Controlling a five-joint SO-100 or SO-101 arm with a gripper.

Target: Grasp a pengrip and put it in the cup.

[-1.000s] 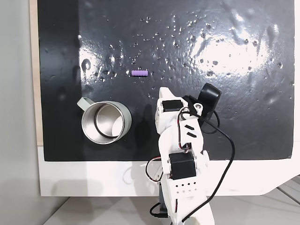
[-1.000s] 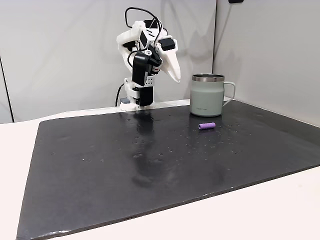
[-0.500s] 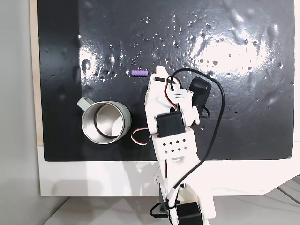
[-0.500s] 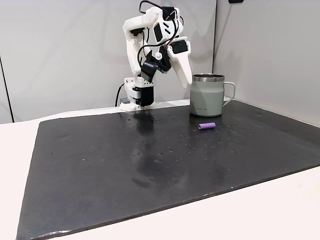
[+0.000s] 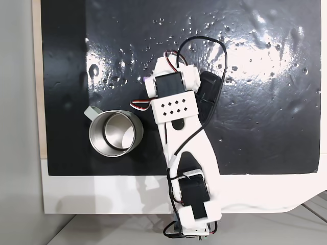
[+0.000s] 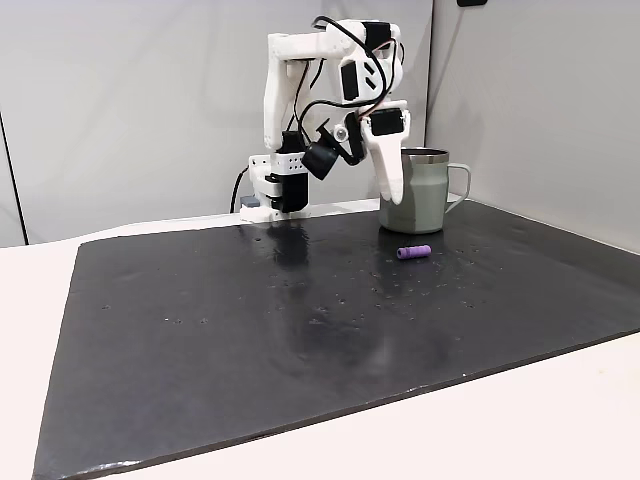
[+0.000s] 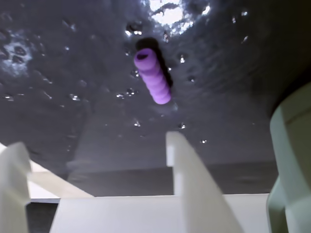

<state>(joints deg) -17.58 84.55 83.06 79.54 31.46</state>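
The pengrip (image 7: pixel 153 76) is a small light-purple ridged cylinder lying on the black mat. In the wrist view it lies just beyond my gripper (image 7: pixel 95 140), which is open, with its white fingers (image 7: pixel 181 160) wide apart and nothing between them. In a fixed view from the side, the gripper (image 6: pixel 393 195) points down above the mat, in front of the cup (image 6: pixel 425 200), and the pengrip (image 6: pixel 413 252) lies nearer the camera. In a fixed view from above, the arm covers most of the pengrip, leaving a purple sliver (image 5: pixel 146 80). The steel cup (image 5: pixel 115 133) stands to the arm's left.
The black mat (image 5: pixel 265 102) is wet-looking and speckled with droplets. It lies on a white table (image 5: pixel 102 194). The arm's base (image 5: pixel 194 214) sits at the mat's near edge. A black cable (image 5: pixel 204 43) loops over the wrist. The cup's pale wall (image 7: pixel 291 145) stands at the wrist view's right edge.
The arm has unfolded and reached out over the mat toward the pengrip. The gripper has come down beside the cup. Pengrip and cup have not moved.
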